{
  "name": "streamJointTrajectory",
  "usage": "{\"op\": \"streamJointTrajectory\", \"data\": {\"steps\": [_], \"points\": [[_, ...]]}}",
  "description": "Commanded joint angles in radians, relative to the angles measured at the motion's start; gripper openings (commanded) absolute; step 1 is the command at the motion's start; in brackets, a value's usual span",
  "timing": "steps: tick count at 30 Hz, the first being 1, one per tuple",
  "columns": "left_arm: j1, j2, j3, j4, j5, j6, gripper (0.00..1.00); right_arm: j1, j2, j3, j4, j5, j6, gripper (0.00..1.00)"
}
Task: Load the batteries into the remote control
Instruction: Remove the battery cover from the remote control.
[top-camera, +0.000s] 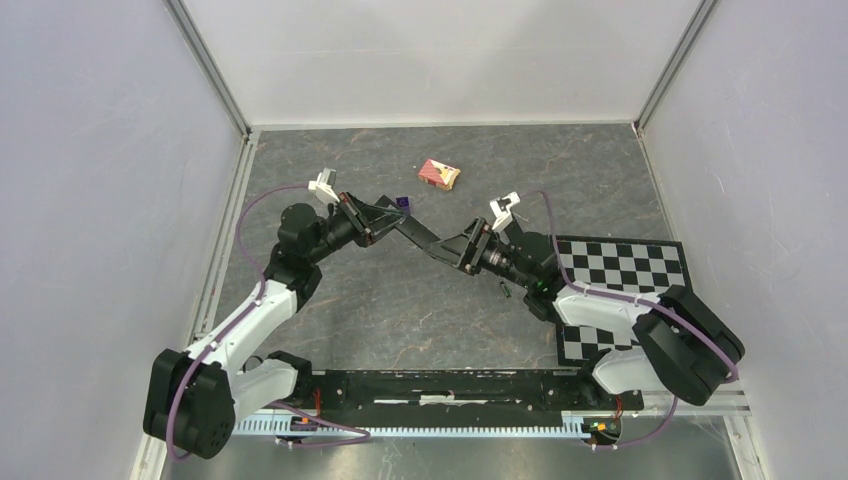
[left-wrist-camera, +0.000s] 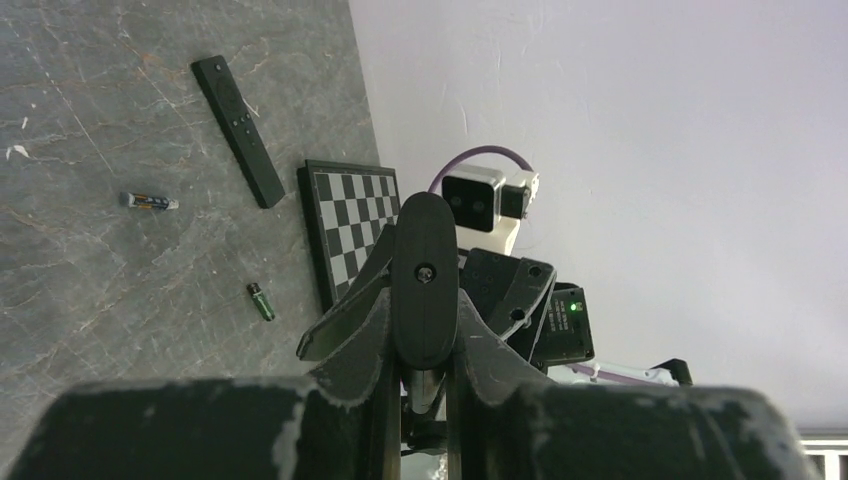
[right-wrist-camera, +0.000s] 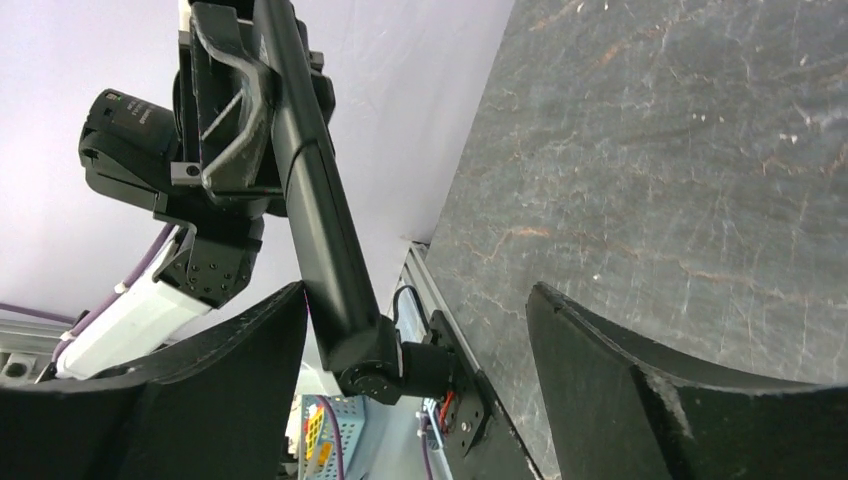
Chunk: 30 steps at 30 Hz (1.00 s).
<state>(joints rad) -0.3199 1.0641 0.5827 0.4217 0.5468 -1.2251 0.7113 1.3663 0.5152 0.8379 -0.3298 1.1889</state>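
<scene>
- The left gripper (left-wrist-camera: 425, 310) is nearest the lens in its own wrist view. Its jaws are narrow and clamped on one end of a long black bar (right-wrist-camera: 318, 215), which it holds off the table (top-camera: 400, 310).
- The bar is smooth and shows no buttons. It is probably the remote's back cover, but the views do not settle that.
- The bar's free end reaches the right gripper (right-wrist-camera: 415, 300), whose jaws stand wide and hold nothing. The bar passes just inside one finger; whether they touch cannot be told.
- In the left wrist view, a blue battery (left-wrist-camera: 150, 201) lies loose on the table.
- Near it is the remote (left-wrist-camera: 238, 130), lying flat with its buttons up and one end beside the board (left-wrist-camera: 350, 225).
- A green battery (left-wrist-camera: 261, 302) lies apart from the blue one, close to the board's near corner.
- In the top view the right arm hides the remote and the blue battery.
- Seen from above, a purple cube (top-camera: 403, 203) sits just behind the left gripper's fingertips, and a red-and-white box (top-camera: 439, 174) farther back.
- Step in hand: probably the opening stage. Both batteries are on the table and neither is loaded.
- Next move, as a judgement: the free right gripper must close on the bar's free end. The remote likely needs turning over, since its button side faces up.
- Count: two batteries, one remote, one bar, one board, one cube, one box, two grippers.
</scene>
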Motion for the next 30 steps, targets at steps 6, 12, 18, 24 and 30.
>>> {"op": "streamJointTrajectory", "data": {"steps": [6, 12, 18, 24, 30], "points": [[0.006, 0.053, 0.03, 0.101, 0.004, 0.062, 0.02, -0.003, -0.045, -0.094, 0.096, 0.023, 0.067, 0.63], [0.006, 0.075, 0.031, 0.11, 0.043, 0.065, 0.02, -0.003, -0.028, -0.098, 0.155, 0.045, 0.069, 0.65], [0.006, 0.083, 0.025, 0.108, 0.054, 0.074, 0.02, -0.003, -0.002, -0.083, 0.221, 0.051, 0.094, 0.73], [0.006, 0.085, 0.032, 0.084, 0.034, 0.104, 0.02, -0.003, -0.018, -0.074, 0.1, 0.046, 0.078, 0.47], [0.008, 0.078, 0.052, 0.05, 0.012, 0.076, 0.02, -0.003, -0.05, -0.083, -0.039, 0.067, 0.034, 0.31]]}}
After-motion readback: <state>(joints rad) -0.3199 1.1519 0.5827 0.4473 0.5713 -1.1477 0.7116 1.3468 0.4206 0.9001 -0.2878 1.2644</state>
